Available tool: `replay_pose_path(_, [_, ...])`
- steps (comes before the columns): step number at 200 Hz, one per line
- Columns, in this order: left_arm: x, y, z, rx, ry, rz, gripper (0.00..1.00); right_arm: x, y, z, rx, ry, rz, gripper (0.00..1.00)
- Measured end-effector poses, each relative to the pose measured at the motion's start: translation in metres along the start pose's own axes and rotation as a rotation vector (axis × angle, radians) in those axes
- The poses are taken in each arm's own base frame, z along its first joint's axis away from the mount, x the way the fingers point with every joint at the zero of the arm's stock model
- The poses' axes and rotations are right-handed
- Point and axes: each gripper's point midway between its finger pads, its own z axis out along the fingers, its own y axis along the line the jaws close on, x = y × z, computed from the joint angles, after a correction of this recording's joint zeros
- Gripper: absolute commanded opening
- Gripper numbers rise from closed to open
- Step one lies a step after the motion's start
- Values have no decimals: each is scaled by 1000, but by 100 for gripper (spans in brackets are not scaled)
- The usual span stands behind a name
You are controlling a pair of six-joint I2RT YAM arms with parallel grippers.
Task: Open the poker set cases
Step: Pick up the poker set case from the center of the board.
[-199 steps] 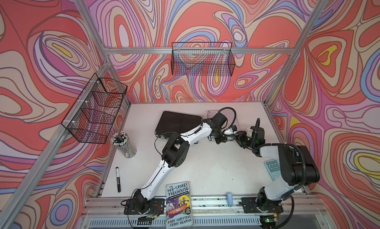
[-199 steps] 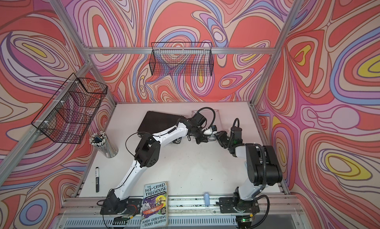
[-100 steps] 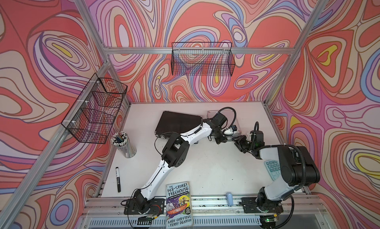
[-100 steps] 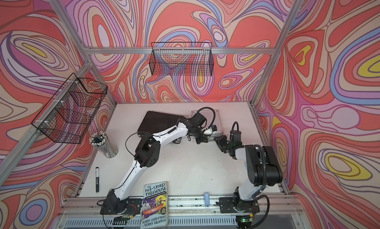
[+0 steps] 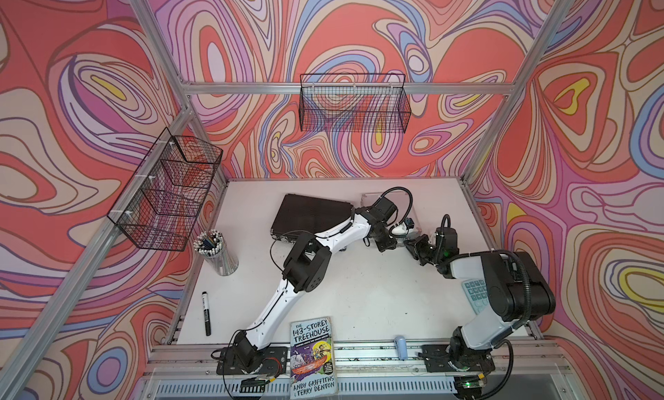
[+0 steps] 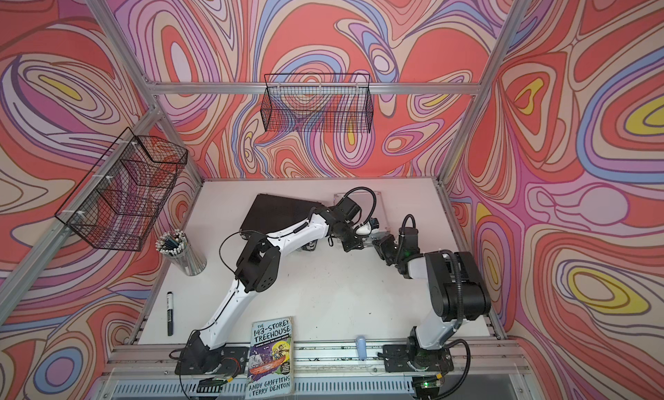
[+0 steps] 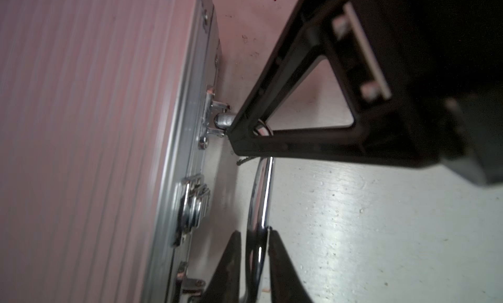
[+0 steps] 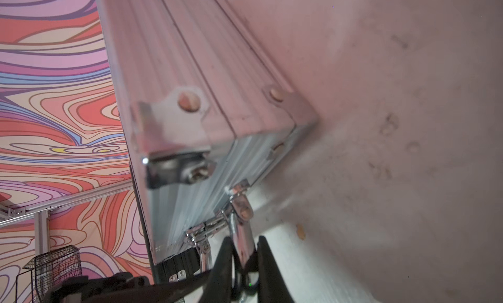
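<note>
**Silver case** [image 7: 81, 124]: flat on the table [image 5: 359, 290], closed, with a latch [image 7: 193, 206] on its front edge. In both top views the arms largely cover it.
**Black case** [image 5: 309, 215]: shut, just beside the silver case. The left arm [image 5: 337, 233] crosses its near corner.
**Left gripper** [image 7: 254, 250]: its fingers flank the silver case's handle [image 7: 262, 195]. Whether they press it cannot be told.
**Right gripper** [image 8: 243, 250]: pinching the same handle near its hinge.
**Book** [image 5: 312, 355], **marker** [image 5: 206, 313], **pen cup** [image 5: 215, 251]: all well apart from the silver case.
</note>
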Motion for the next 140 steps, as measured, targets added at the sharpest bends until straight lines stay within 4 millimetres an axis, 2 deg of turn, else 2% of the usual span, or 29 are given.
replay_pose_path(20, [2,4,0,-20,9,-1,49,0,0,0,-1,0,7,0])
replay_pose_path(51, [4,7,0,-48,24,8,48,1,0,0,0,1,10,0])
replay_pose_path(79, [5,10,0,-74,38,25,42,1,0,0,0,2,14,0])
replay_pose_path(115, [8,11,0,-83,51,43,27,0,1,1,6,4,20,0])
replay_pose_path(140, [10,8,1,-79,64,57,24,0,2,0,13,8,24,0])
